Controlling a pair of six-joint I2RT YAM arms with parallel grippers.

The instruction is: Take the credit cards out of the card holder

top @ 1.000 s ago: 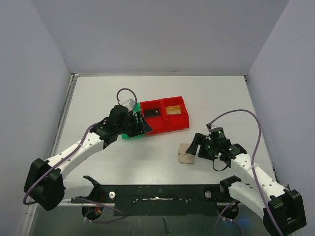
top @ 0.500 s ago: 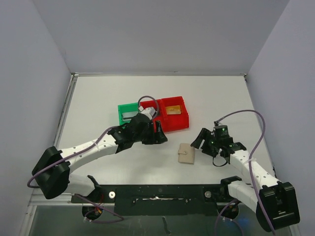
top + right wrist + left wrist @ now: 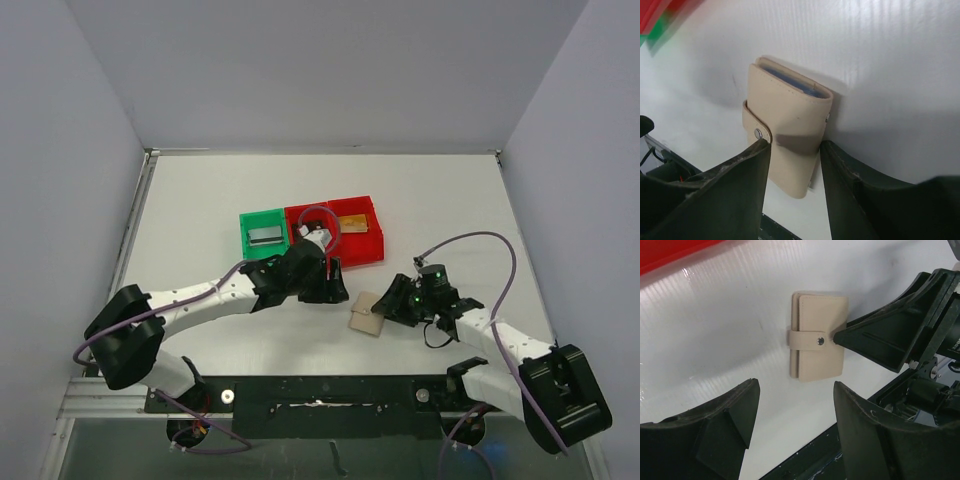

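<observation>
The tan card holder [image 3: 366, 314] lies closed on the table, its snap tab fastened, and it also shows in the left wrist view [image 3: 817, 345] and the right wrist view [image 3: 790, 115]. My right gripper [image 3: 392, 304] is open and straddles its right end [image 3: 794, 145], with one fingertip [image 3: 840, 335] against the snap tab. My left gripper [image 3: 335, 287] hovers open and empty [image 3: 795, 415] just left of the holder. A silver-grey card [image 3: 265, 236] lies in the green bin [image 3: 245, 245]. A gold-orange card [image 3: 352, 224] lies in the right red bin [image 3: 372, 250]. The black card is hidden behind my left arm.
The green and red bins stand in a row behind my left wrist. A purple cable [image 3: 316, 212] loops over the middle red bin. The black base rail [image 3: 330, 390] runs along the table's near edge, close below the holder.
My left gripper has swung from over the bins down and right to beside the holder. My right gripper has come down onto the holder, which has shifted slightly left.
</observation>
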